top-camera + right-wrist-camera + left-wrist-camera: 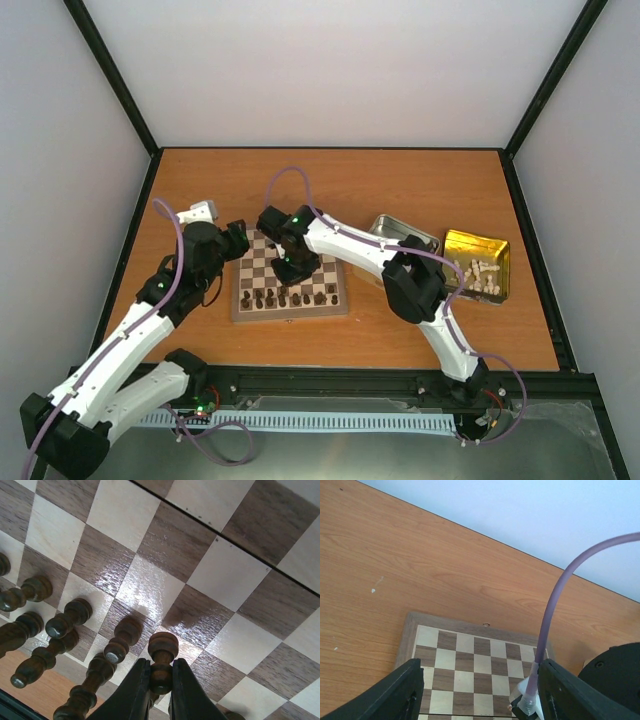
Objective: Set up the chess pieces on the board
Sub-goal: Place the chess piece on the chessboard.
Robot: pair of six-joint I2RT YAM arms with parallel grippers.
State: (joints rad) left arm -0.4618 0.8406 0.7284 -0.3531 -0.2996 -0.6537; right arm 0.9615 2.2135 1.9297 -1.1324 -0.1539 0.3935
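Top external view first: the orange-brown wooden desk (330, 190) carries everything. The square wooden chessboard with dark-brown and cream squares (258, 268) lies directly under my right gripper (293, 265) and just ahead of my left gripper (235, 240). Off to the right gripper's right sit the rectangular silver metal tin (400, 232) and, beyond it, the gold metal tin (470, 245), which holds the cream-white chess pieces (480, 275).

On the left wrist camera I see the left gripper (481, 680) released, its fingers (395, 695) spread wide with nothing between them, only board squares below.

On the right wrist camera the right gripper (161, 675) is clenched on a dark-brown turned wooden pawn (163, 647), pinching its stem just below the round head. I cannot tell whether its base touches the board. The other dark-brown chess pieces (70, 620) stand in rows just left of that gripper, along the board's near edge.
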